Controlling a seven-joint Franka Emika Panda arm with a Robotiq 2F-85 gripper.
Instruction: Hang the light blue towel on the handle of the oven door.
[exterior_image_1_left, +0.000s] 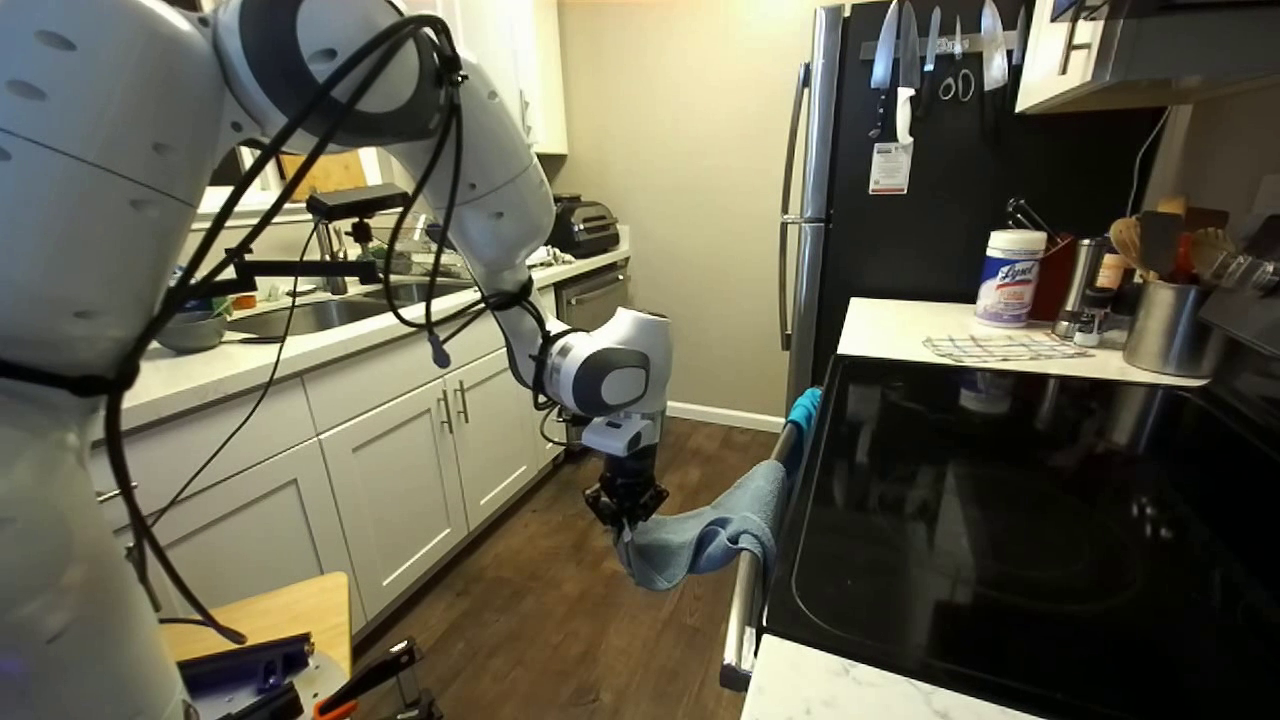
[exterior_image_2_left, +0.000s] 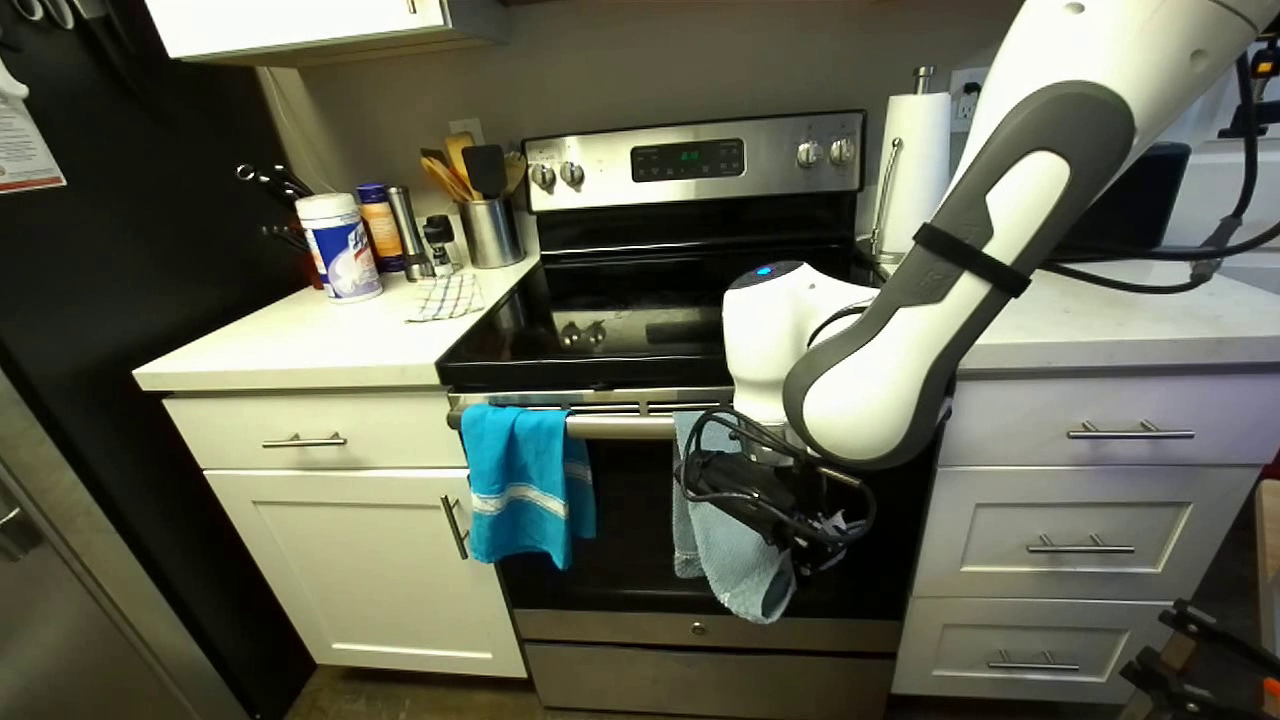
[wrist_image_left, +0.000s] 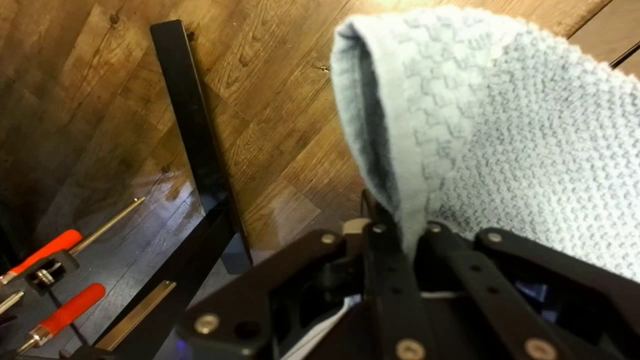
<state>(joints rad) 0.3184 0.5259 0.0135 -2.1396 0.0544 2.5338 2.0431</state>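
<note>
We're seeing the gripper (wrist_image_left: 409, 237) pinching one end of the light blue towel (exterior_image_1_left: 690, 545), fabric squeezed tight | we're finding the towel draping over the handle of the oven door (exterior_image_2_left: 620, 428), its held end jutting out in front | and we're spotting a bright blue cloth (exterior_image_2_left: 515, 485) hanging farther along that handle

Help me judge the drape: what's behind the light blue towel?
The light blue towel lies over the handle; in an exterior view, the oven door shows behind. The towel hides a stretch of handle and part of the door.
</note>
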